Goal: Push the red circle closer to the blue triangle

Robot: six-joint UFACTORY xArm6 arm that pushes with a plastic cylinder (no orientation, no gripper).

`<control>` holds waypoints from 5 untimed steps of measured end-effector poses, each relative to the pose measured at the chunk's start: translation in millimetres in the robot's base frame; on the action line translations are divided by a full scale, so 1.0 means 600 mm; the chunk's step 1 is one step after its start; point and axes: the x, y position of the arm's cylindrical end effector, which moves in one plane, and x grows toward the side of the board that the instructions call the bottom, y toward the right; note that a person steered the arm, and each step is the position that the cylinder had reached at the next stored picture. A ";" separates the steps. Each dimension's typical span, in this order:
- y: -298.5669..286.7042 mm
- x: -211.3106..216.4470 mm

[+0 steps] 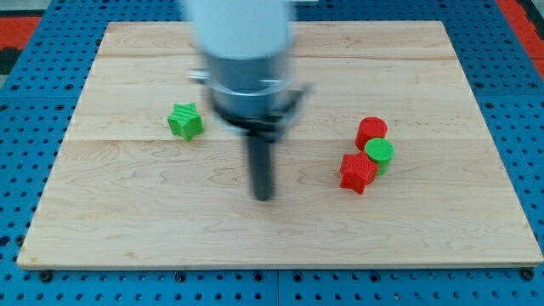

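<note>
1. So my tip (264,196) is sitting on bare wood around the middle of the board (127,221), a bit nearer the bottom edge than the top. It's just a plain rod, no jaws, and it's not touching or holding any block. The whole arm looks blurry.
2. Closest thing on the view's left is the green star (185,121), up and to the left of the tip, well apart from it.
3. Over toward the right edge there's a tight little cluster: the red circle (371,131) on top, the green circle (380,154) just below and right of it, and a red star (358,172) at the bottom left. All three look like they're touching or nearly so.
4. The tip is well apart from that cluster, off to its left.
</note>
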 end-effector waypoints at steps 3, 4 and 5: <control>0.312 -0.023; 0.336 -0.070; 0.269 -0.137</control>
